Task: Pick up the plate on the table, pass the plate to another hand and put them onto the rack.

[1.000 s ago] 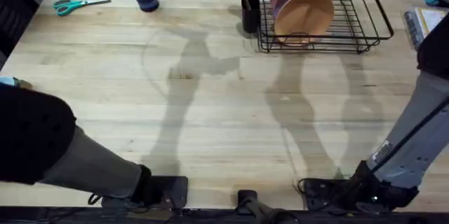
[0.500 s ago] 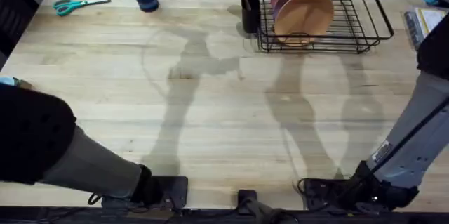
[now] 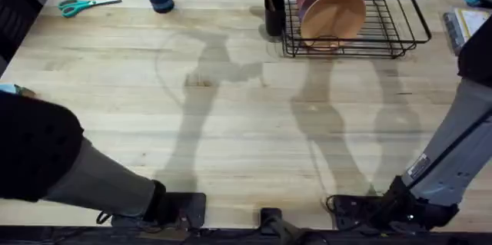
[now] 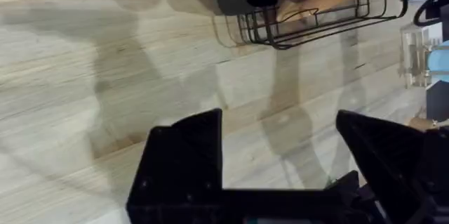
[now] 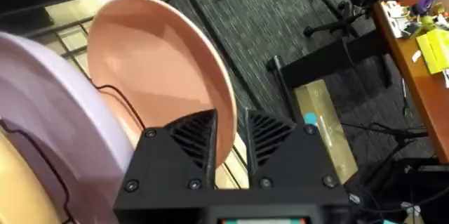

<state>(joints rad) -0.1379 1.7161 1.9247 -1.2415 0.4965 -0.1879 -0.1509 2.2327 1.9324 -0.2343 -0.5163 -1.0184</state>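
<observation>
Right gripper (image 5: 230, 136) is slightly open and empty beside the plate (image 5: 175, 76), which stands upright in the rack (image 3: 384, 26). Left gripper (image 4: 280, 161) hangs open, empty.

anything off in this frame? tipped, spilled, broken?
Nothing stands out. Three plates stand on edge in the rack at the table's far side: the pink plate at the back, a purple one next, an orange one in front. Scissors lie flat at the far left corner. No spill or damage visible.

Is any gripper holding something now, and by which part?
The right gripper is slightly open and empty beside the plate; the left gripper is open and empty.
</observation>
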